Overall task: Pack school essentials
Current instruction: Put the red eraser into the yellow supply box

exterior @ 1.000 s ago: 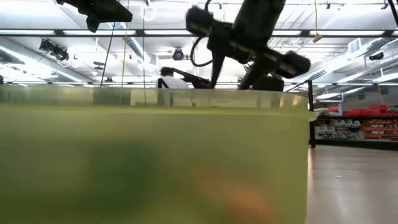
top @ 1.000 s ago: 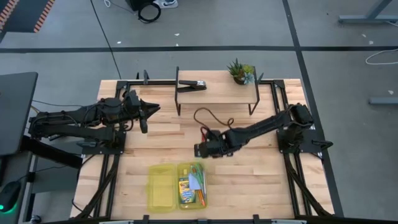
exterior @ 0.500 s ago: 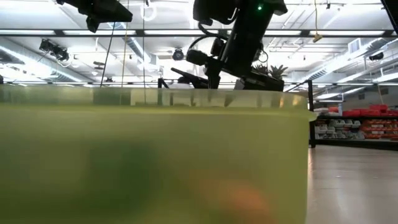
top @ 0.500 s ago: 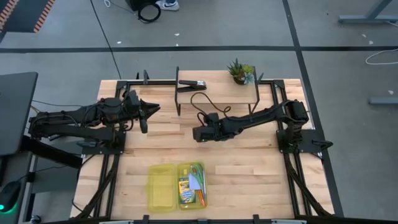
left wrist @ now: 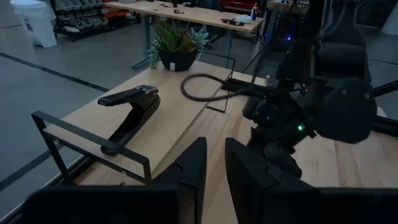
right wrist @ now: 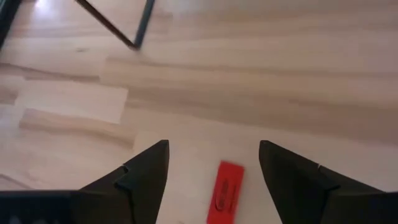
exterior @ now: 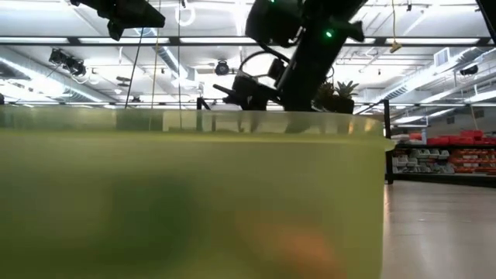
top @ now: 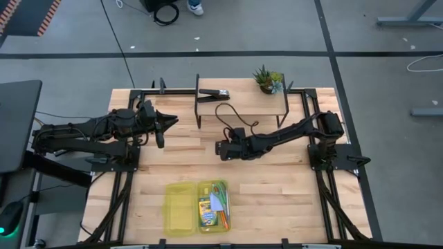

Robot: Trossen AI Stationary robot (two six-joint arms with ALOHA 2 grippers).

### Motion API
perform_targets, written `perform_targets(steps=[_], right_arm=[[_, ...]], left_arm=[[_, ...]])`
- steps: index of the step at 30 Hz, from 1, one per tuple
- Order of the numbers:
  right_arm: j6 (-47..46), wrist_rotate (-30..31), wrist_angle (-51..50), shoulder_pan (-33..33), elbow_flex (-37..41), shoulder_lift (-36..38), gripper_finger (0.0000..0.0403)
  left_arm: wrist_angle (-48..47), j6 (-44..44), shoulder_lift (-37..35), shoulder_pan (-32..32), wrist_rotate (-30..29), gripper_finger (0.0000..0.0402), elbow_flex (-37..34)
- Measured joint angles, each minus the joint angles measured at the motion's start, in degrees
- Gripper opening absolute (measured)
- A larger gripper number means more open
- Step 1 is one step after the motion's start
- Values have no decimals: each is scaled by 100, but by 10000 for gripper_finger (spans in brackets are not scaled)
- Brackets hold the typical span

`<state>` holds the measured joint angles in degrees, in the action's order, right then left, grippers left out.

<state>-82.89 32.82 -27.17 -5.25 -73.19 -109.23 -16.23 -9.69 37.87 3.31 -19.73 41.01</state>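
Right gripper positioned over the middle of the worktop, fingers spread wide with nothing between them. Directly ahead on the bare wood, lying flat and apart from both fingers: short red piece (seen in the right wrist view only; hidden beneath the arm in the high view).

Left gripper parked over the far left of the worktop, fingers drawn close with only a narrow slit between, holding nothing.

Yellow-green case open at the near edge, centre-left. Left half bare. Right half loaded with the yellow-green crayon box on the left side, a pale bluish-white block just beside it, and an orange pencil along the right wall. Further contents too small to tell apart. Case wall fills most of the low view.

Raised shelf on black legs at the far side, carrying a black clip-like tool towards the left and a small potted green plant at the far right corner, well apart.
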Motion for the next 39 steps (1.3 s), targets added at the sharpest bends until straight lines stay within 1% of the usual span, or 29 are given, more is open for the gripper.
perform_targets(steps=[3, 6, 8, 11, 17, 19, 22, 25, 28, 30, 31, 34, 39], right_arm=[[-212, -19, 262, -70, 259, -7, 255], [-421, -40, 346, -156, 329, -7, 253], [-373, 151, 416, -252, 339, -7, 253], [-178, 260, 477, -356, 269, -7, 250], [-400, 161, 900, -442, 246, -203, 236], [-393, 58, 1050, -492, -15, -388, 230], [-74, 20, 769, -560, -681, -755, 222], [170, 49, -121, -577, -1578, -1121, 215], [210, 154, -955, -581, -2369, -1474, 212], [188, 189, -1182, -577, -2736, -1640, 211], [188, 192, -1401, -579, -2832, -1692, 211], [41, 96, -1637, -552, -2897, -1729, 211], [-214, -333, -2456, -412, -2861, -1724, 211]], left_arm=[[0, -1, 0, 0, 0, 69, 0], [2, -2, 0, 0, 0, 72, 0], [0, -2, 0, 0, -1, 73, 0], [0, -2, 0, 0, -2, 71, 0], [0, -2, 2, 9, -17, 67, 0], [-3, -2, 3, 9, -17, 69, 0], [-15, -5, 3, 8, -20, 74, 0], [-42, -13, 4, 11, -20, 76, 0], [-89, -15, 2, 4, -19, 73, 0], [-144, -16, 4, 5, -16, 70, 0], [-165, -18, 3, 2, -16, 69, 0], [-185, -17, 2, -7, -17, 70, 0], [-188, -17, 0, -24, -17, 77, 0]])
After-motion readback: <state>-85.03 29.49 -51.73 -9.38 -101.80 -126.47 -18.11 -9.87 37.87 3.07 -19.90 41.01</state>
